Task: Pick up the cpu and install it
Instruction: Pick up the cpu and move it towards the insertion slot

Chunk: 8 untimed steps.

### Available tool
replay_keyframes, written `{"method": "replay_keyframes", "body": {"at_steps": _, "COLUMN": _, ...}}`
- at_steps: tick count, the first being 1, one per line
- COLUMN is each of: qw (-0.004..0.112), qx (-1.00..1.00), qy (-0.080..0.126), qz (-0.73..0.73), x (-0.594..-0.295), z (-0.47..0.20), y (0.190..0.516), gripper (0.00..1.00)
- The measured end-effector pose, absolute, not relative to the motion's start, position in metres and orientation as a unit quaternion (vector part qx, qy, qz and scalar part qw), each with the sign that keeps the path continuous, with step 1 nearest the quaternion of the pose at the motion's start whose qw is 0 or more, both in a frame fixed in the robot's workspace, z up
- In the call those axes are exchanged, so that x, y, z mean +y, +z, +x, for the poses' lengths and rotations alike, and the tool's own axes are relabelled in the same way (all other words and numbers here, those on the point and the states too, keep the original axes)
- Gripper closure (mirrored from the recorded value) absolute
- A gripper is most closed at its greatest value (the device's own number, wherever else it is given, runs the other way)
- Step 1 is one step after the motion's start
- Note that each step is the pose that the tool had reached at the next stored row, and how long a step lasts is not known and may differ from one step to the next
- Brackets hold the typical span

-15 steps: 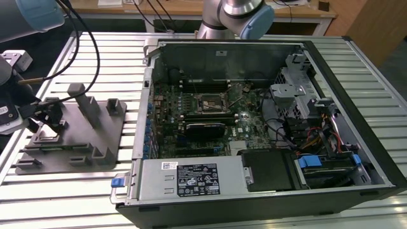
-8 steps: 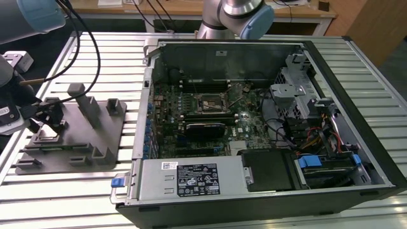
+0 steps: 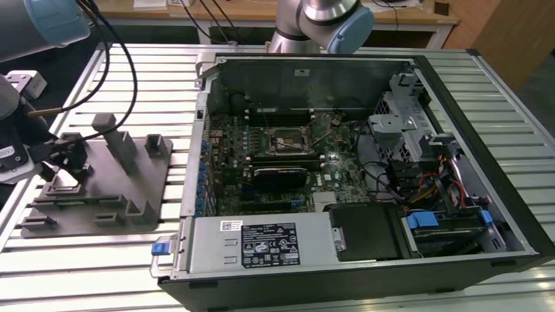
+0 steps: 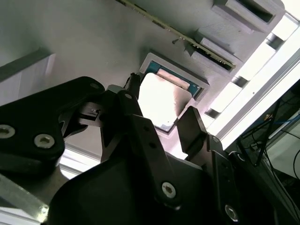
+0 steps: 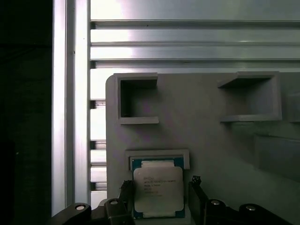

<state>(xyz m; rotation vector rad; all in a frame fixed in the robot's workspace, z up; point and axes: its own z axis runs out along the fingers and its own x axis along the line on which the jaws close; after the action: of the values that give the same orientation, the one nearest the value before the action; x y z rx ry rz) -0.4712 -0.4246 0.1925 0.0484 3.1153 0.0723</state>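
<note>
The cpu (image 5: 158,190), a small square chip with a silvery top and a blue-green rim, lies flat in a shallow nest on the grey fixture tray (image 5: 197,131). The second wrist view shows the cpu (image 4: 161,101) glaring bright between the black fingers. My gripper (image 5: 159,185) is lowered over it and open, with one finger (image 5: 126,190) close beside one edge and the other a small gap off the opposite edge. In the exterior view my gripper (image 3: 77,170) hangs over the tray (image 3: 130,195) at that view's left.
An open computer case (image 3: 364,162) lies to the exterior view's right of the tray, holding a green motherboard (image 3: 277,156) with a dark square socket (image 3: 284,140). Upright posts (image 3: 121,146) stand on the tray. Everything rests on a slatted aluminium table (image 3: 78,273).
</note>
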Motion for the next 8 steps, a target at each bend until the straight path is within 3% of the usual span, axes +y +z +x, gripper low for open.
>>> {"method": "replay_keyframes", "body": {"at_steps": 8, "qw": 0.013, "qx": 1.0, "qy": 0.023, "qz": 0.016, "x": -0.4234, "z": -0.4717, "y": 0.1887, "gripper": 0.41}}
